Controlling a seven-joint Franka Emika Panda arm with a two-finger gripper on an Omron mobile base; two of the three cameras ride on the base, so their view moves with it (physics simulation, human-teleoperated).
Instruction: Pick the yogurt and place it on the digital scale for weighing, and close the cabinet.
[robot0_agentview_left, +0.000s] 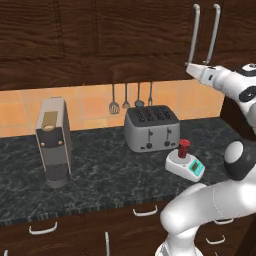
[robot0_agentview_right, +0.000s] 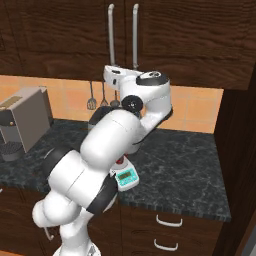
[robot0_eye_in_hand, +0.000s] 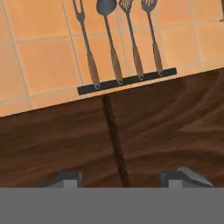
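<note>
Yogurt (robot0_agentview_left: 184, 148) stands upright on the digital scale (robot0_agentview_left: 185, 166), right of the toaster (robot0_agentview_left: 151, 128) on the tabletop (robot0_agentview_left: 100, 175). Pincer (robot0_eye_in_hand: 120, 178) is raised against the lower edge of the cabinet (robot0_agentview_left: 150, 30) at the door seam, jaws parted, holding nothing. Both doors look flush, seemingly closed. The cup is probably light, rigid, slick-sided; grip it mid-wall.

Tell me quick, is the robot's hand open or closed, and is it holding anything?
Gripper: open, holding nothing, fingertips apart up against the cabinet doors.
</note>
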